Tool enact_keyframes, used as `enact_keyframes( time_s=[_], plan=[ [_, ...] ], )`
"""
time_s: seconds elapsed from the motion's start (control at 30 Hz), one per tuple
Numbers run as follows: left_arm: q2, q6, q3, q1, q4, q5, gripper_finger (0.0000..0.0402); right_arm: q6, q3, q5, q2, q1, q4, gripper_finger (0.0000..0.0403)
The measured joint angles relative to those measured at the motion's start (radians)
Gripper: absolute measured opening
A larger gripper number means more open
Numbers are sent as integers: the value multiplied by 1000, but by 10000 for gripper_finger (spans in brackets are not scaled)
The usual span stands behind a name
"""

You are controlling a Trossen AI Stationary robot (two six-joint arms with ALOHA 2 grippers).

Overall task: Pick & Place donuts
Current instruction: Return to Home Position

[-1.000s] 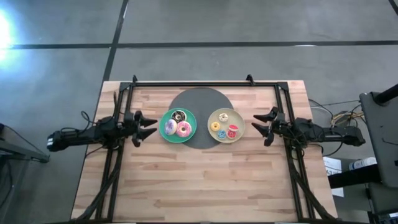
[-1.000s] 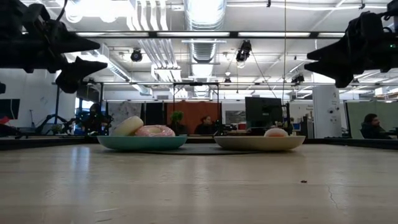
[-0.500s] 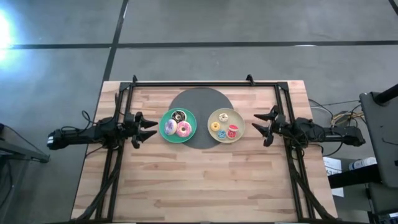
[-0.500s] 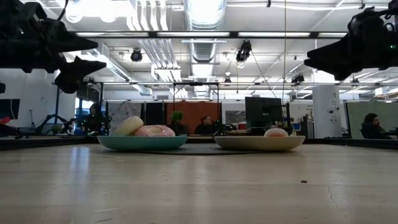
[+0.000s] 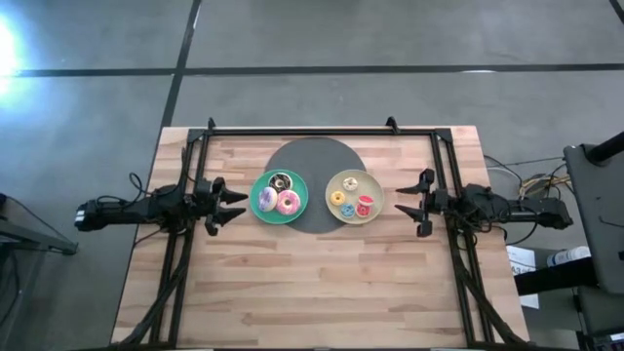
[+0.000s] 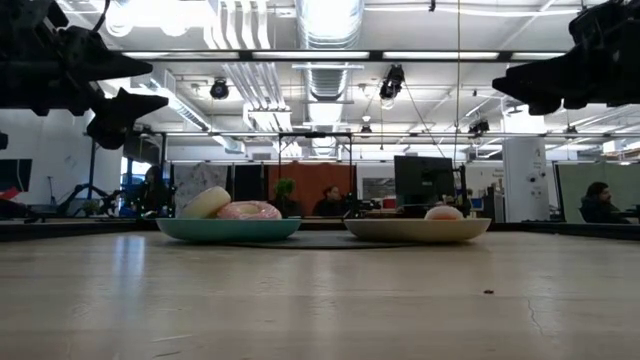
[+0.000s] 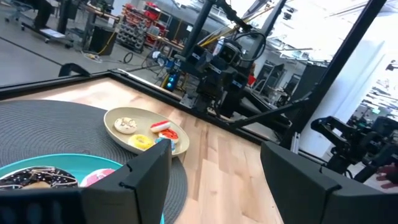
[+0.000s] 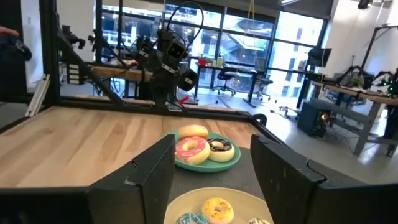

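Observation:
A teal plate (image 5: 279,213) holds three larger donuts: dark chocolate (image 5: 280,182), lilac sprinkled (image 5: 266,199) and pink (image 5: 289,203). A beige plate (image 5: 355,218) to its right holds the tiny donuts: yellow (image 5: 337,198), blue (image 5: 345,210), red (image 5: 364,206) and a sprinkled white one (image 5: 350,183). My left gripper (image 5: 241,203) hovers open and empty just left of the teal plate. My right gripper (image 5: 398,199) hovers open and empty just right of the beige plate. Both are well above the table in the low view. The wrist views show both plates beyond the open fingers (image 7: 146,171) (image 8: 137,174).
Both plates rest on a dark round mat (image 5: 314,156) at the table's far middle. Black frame rails (image 5: 322,130) run along the far edge and down both sides. Bare wood (image 5: 312,283) fills the near half. People sit in the room behind (image 6: 598,200).
My right gripper has turned about its own axis, so its fingers now lie nearly level side by side, and it has risen slightly. The donuts and plates have not moved.

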Motion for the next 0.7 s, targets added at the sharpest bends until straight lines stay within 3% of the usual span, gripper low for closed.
enact_keyframes(
  time_s=[0.7],
  plan=[
    [9,0,0,2,-20,2,223,1,0,3,-2,0,-9,201]
  ],
)
